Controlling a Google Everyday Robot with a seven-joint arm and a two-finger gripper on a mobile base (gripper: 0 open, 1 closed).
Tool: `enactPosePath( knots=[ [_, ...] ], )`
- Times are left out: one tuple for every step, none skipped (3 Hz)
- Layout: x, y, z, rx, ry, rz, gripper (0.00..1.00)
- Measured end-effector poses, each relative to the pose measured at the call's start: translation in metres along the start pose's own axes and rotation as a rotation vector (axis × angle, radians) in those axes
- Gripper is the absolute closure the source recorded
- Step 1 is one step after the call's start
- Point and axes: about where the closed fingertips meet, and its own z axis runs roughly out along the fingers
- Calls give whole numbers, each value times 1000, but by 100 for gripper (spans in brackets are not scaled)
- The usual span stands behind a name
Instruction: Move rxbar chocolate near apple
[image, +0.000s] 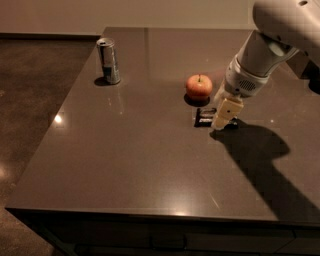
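Observation:
The rxbar chocolate (204, 119), a flat black bar with white lettering, lies on the dark table (125, 165) just in front and to the right of the red-orange apple (199, 86). A narrow gap separates bar and apple. My gripper (222, 116) points down at the bar's middle and covers that part. The white arm reaches in from the upper right.
A silver-blue drink can (108, 61) stands upright at the table's far left. The table's left edge (50, 125) and front edge (150, 214) drop off to a dark floor. The arm's shadow falls on the table to the right of the bar.

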Motion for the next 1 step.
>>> enactPosePath(
  knots=[
    [0,0,1,-1,0,-1,0]
  ],
)
